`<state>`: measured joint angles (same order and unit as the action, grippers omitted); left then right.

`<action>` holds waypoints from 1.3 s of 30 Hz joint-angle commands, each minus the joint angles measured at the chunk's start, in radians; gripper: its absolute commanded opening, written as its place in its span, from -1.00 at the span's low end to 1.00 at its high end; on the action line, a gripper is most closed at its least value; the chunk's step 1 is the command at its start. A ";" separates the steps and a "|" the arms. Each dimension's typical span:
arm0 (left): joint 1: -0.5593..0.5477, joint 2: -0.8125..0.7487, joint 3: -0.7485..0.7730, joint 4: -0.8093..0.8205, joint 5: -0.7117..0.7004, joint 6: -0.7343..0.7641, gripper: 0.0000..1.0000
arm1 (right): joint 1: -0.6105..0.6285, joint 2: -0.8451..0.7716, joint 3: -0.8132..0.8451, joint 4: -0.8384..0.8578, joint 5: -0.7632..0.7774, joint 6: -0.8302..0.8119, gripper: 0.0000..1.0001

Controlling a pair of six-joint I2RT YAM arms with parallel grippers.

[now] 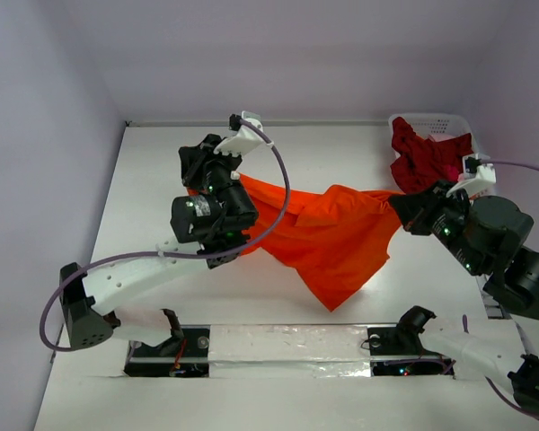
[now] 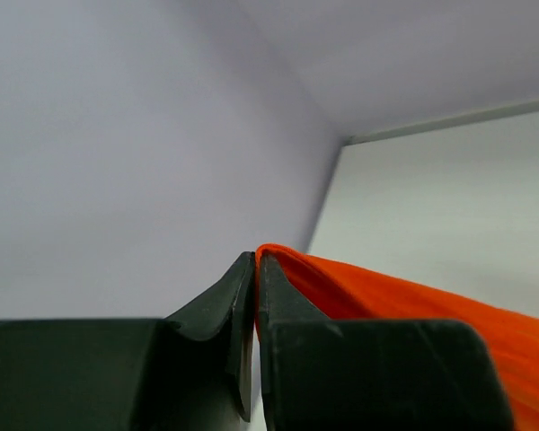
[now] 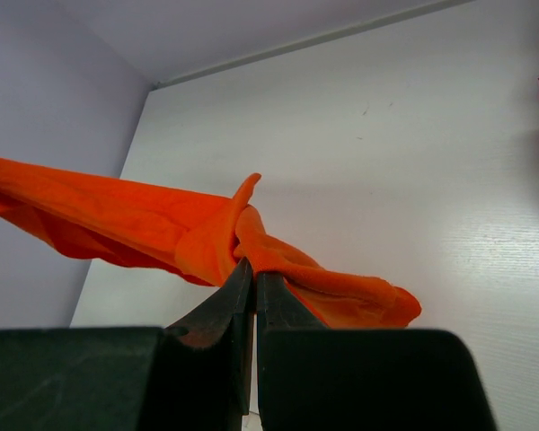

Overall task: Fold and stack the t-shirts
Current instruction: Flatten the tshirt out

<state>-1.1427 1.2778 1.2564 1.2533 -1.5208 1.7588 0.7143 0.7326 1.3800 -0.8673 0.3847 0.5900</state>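
Overhead view: bright orange cotton t-shirt [image 1: 328, 238] hangs stretched btwn both arms over white tabletop [image 1: 162, 296], its lower corner drooping toward the near edge. Left claw [image 1: 196, 190] has one end and right claw [image 1: 397, 205] the other, well apart, prob. to pull the fabric flat before laying it down for folding. Dark crimson t-shirts [image 1: 420, 157] sit bunched in white plastic lattice basket [image 1: 449, 121] at far right corner, not yet handled.

Left wrist view: left claw clenched on a thin orange edge, cloth running off to the right, taut.

Right wrist view: right claw clenched on a twisted bunch of the orange t-shirt. Rest sags away leftward, seemingly clear of the tabletop here.
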 commanded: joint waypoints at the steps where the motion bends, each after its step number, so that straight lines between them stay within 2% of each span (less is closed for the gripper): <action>1: 0.055 -0.008 -0.003 0.819 -0.167 0.222 -1.00 | -0.004 -0.001 0.031 0.033 -0.001 -0.016 -1.00; 6: 0.130 -0.035 -0.035 0.819 -0.168 0.199 -1.00 | -0.004 0.005 0.033 0.036 -0.010 -0.024 -1.00; 9: 0.139 -0.029 -0.019 0.819 -0.170 0.217 -1.00 | -0.004 0.004 0.031 0.036 -0.012 -0.027 -1.00; 17: 0.109 0.127 0.202 0.819 -0.170 0.347 -1.00 | -0.004 -0.010 0.004 0.054 -0.030 -0.022 -1.00; 24: -0.009 0.212 0.477 0.821 -0.170 0.419 -1.00 | -0.004 -0.030 0.001 0.037 -0.017 -0.022 -1.00; 29: -0.112 0.294 0.725 0.819 -0.170 0.438 -1.00 | -0.004 -0.039 0.002 0.031 -0.023 -0.015 -1.00; 36: -0.282 0.341 0.773 0.804 -0.112 0.444 -1.00 | -0.004 -0.053 -0.007 0.039 -0.043 -0.007 -1.00; 39: -0.359 0.365 0.762 0.692 -0.041 0.366 -1.00 | -0.004 -0.045 -0.013 0.047 -0.058 -0.006 -1.00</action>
<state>-1.4521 1.6165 2.0048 1.3228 -1.5238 1.9934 0.7143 0.6868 1.3716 -0.8654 0.3466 0.5804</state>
